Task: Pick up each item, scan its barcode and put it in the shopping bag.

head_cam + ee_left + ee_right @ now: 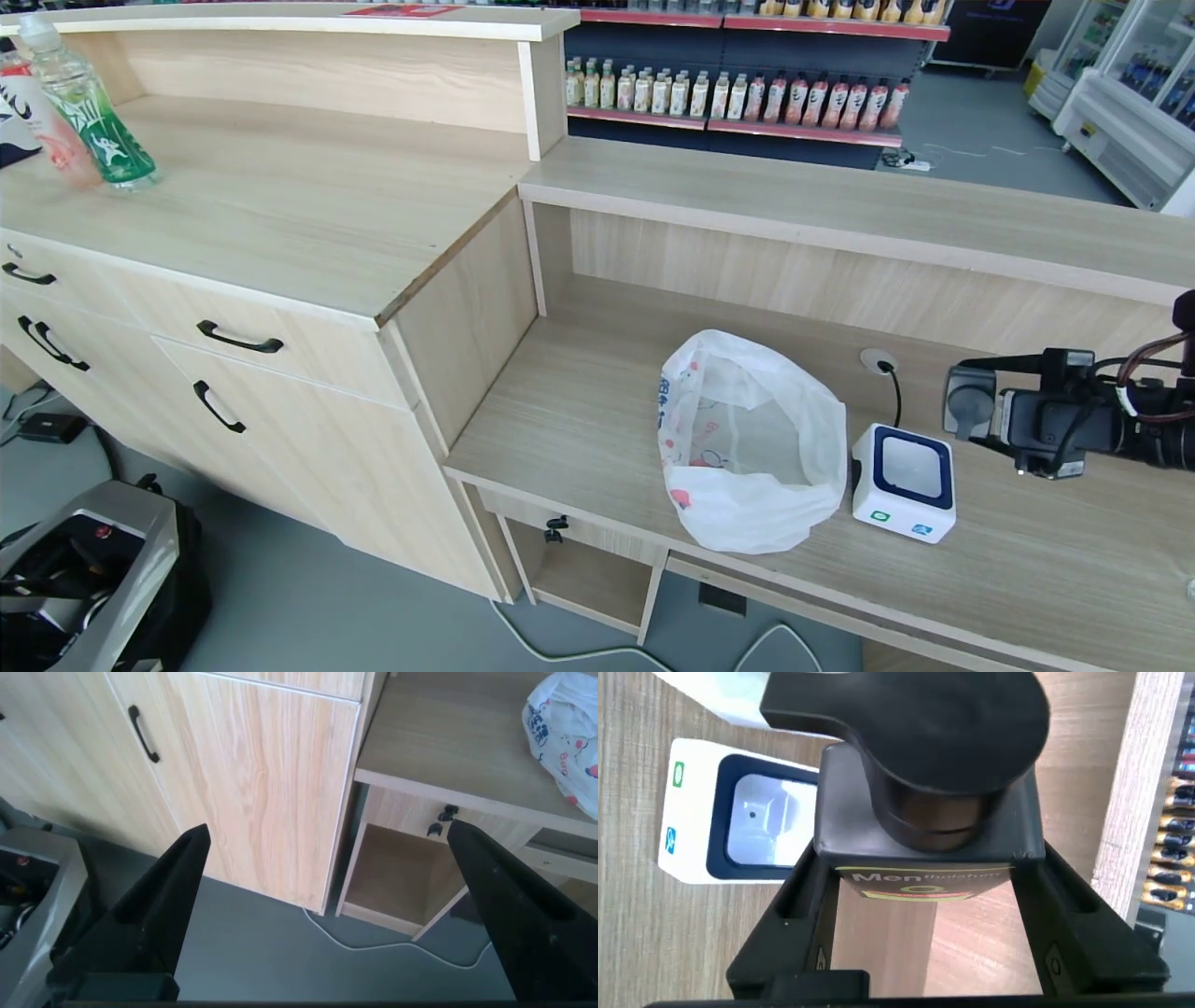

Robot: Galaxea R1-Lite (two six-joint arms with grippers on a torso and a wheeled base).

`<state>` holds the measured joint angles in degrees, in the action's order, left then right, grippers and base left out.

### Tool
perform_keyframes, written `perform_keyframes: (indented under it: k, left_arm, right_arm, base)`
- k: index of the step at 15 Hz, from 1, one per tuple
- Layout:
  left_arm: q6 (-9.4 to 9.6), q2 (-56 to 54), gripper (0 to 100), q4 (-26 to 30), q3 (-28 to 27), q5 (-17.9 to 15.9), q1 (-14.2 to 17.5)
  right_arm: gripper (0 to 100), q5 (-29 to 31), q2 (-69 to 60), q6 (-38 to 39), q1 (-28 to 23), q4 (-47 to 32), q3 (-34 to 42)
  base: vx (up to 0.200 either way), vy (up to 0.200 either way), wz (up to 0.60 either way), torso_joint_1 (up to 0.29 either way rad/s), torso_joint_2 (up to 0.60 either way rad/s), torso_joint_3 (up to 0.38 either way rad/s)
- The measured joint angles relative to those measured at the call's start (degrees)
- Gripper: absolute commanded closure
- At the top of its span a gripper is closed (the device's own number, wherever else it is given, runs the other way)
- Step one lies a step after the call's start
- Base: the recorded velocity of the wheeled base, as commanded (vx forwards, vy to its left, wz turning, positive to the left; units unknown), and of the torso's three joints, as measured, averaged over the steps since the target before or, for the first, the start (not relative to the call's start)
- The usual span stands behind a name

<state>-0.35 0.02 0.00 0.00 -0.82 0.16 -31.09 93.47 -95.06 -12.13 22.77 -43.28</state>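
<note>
Right wrist view: right fingers [799, 910] clamp the dark bottle [920, 784]; left fingers [149, 905] apart.

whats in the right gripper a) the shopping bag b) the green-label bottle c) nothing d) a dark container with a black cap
d: the right gripper is shut on a dark container with a round black cap, near the scanner.

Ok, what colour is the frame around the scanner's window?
Dark blue, set in the white scanner; the head view shows it best.
</note>
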Motion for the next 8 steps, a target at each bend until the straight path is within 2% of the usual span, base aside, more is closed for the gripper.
perform_keyframes:
  k: [5,8]
  left_arm:
    - [0.0,0.0,0,0.0,0.0,0.0,0.0]
    - [-0.02,0.0,0,0.0,0.0,0.0,0.0]
  right_arm:
    - [100,-5.32,3.52,-6.49,-1.34,-0.39,-1.54]
    - [100,-11.12,5.55,-12.36,-1.38,-0.37,-3.47]
  base:
    - [0.0,0.0,0.0,0.0,0.0,0.0]
    - [0.0,0.0,0.0,0.0,0.0,0.0]
